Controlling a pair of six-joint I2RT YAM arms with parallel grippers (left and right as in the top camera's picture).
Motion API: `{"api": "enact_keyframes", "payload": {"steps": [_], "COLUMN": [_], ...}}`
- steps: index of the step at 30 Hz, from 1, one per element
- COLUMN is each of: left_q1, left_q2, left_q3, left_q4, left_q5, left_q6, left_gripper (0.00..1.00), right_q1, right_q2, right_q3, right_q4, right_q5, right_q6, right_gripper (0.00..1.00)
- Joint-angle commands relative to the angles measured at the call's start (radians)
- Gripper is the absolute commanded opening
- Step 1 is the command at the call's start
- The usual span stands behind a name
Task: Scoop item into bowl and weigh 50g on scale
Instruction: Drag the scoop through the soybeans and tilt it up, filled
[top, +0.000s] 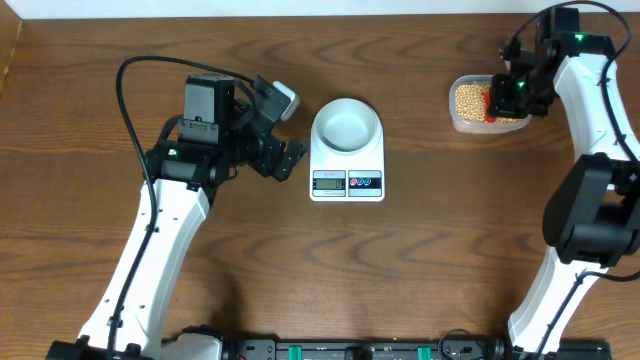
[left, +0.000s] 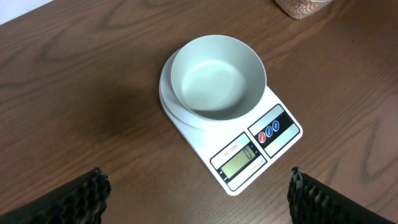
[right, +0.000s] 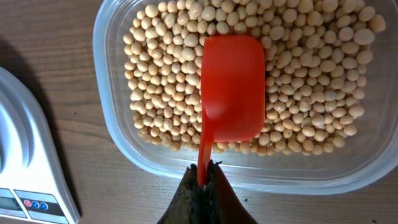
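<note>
My right gripper (right: 202, 180) pinches the handle of a red plastic scoop (right: 231, 87), poised over tan beans (right: 161, 74) in a clear tub (right: 112, 143) for loading, while my left gripper (left: 199, 205), spread, waits near the empty pale bowl (left: 217, 74) on the white scale (left: 283, 134).

One bowl (top: 346, 125), one scale (top: 376, 160), one tub (right: 115, 134), one scoop (right: 233, 87), countless beans (right: 168, 68).

I read this as robotics lab bench: left arm (top: 150, 260), right arm (top: 590, 200) on bare wood-grain table (top: 420, 270), loose black cable (top: 119, 100), 1 scale (top: 347, 183).
</note>
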Motion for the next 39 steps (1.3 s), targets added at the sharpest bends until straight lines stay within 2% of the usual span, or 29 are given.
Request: {"api": "enact_keyframes", "payload": {"steps": [1,15,39], "left_q1": [0.002,0.002,0.002], "left_q2": [-0.002,-0.002,-0.002], "left_q3": [-0.004,-0.004,-0.004], "left_q4": [0.0,0.0,0.0], "left_q5": [0.013,0.013,0.013], "left_q6": [0.018,0.018,0.018], "left_gripper": [0.94,0.94,0.94], "right_q1": [-0.014,-0.095,-0.152], "right_q2": [-0.001,-0.001,0.0], "right_q3": [-0.016,-0.016,-0.018], "right_q4": [-0.017,-0.016,0.003], "right_q5": [-0.052,-0.277,-0.367], "right_q6": [-0.024,-0.039,-0.042], "right_gripper": [0.02,0.02,0.02]}}
